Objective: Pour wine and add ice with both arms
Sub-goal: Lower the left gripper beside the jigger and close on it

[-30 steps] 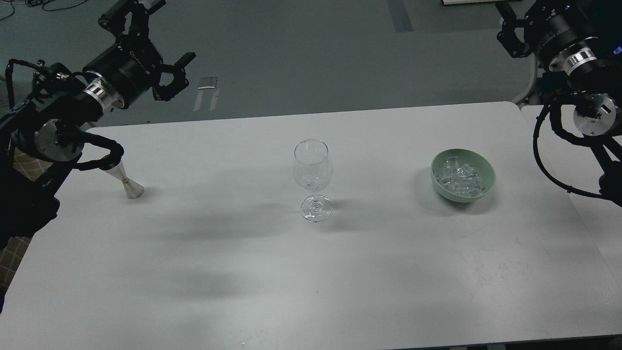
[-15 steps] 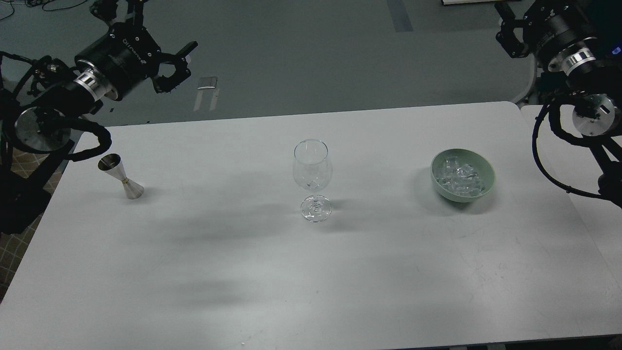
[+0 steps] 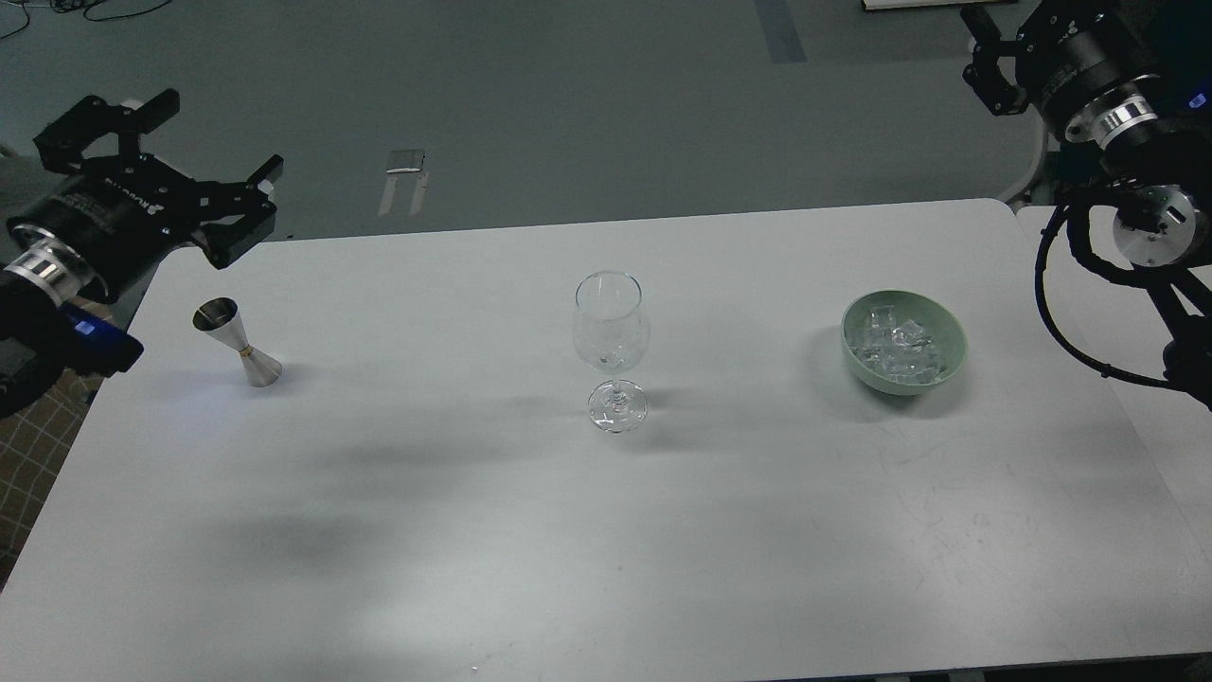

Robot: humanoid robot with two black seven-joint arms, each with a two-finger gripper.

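Here, my left gripper (image 3: 213, 156) hovers with its fingers spread wide, empty, above a steel jigger (image 3: 238, 343) on the white table (image 3: 606, 530). An upright wine glass (image 3: 611, 347) stands mid-table. Ice (image 3: 897, 346) fills a green bowl (image 3: 904, 378). My right gripper is open and empty.

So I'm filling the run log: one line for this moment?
left gripper open above jigger | wine glass upright | ice in bowl

Left end effector (image 3: 204, 152) spread open at far left; right end effector (image 3: 985, 57) dark, open.
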